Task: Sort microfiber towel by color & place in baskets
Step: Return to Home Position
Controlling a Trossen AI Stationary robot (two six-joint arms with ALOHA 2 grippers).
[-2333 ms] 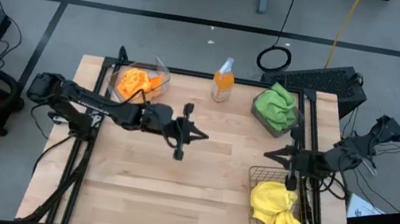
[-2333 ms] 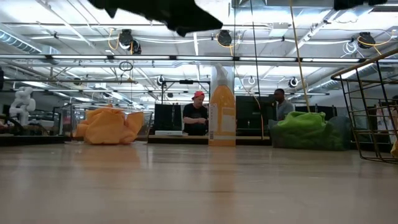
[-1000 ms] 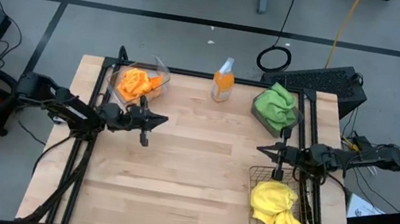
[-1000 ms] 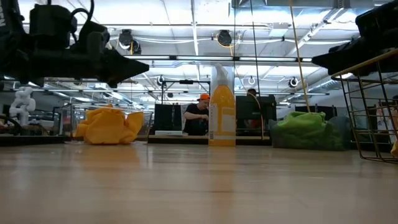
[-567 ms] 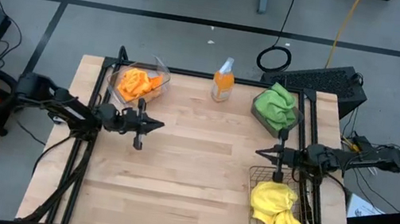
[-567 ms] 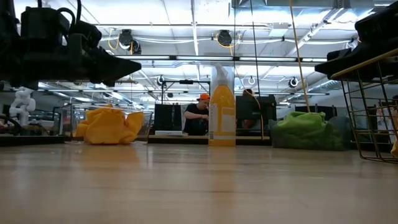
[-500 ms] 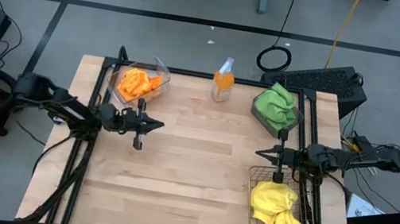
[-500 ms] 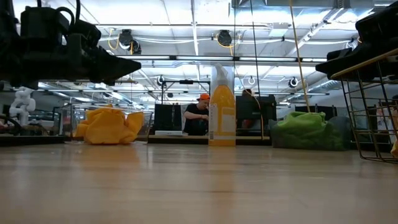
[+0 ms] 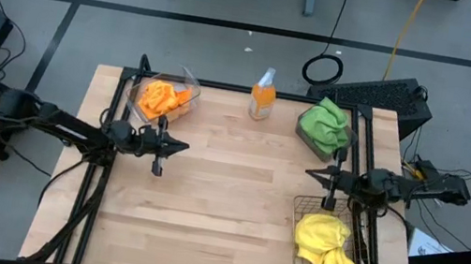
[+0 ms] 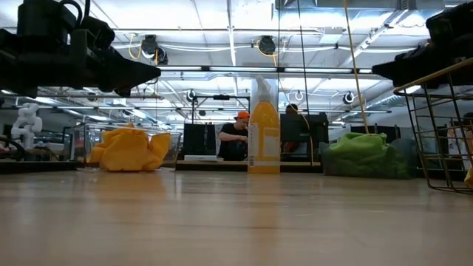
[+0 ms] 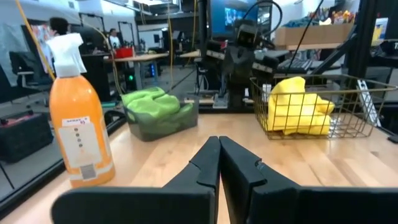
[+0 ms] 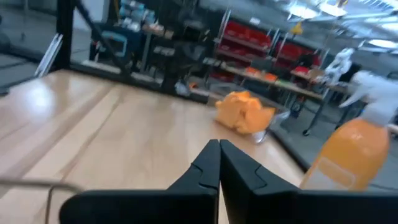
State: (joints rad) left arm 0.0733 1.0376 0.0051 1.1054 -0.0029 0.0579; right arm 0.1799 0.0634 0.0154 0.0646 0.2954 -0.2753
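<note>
left gripper [image 11: 219,145] and right gripper [image 12: 219,147], both closed empty, have drawn back sideways (sorting appears complete).

wire basket [image 10: 442,133] cut off, spray bottle [image 12: 346,155] blurred

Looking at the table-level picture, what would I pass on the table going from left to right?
orange towels → spray bottle → green towels → wire basket, cut off by the right edge of the picture.
</note>
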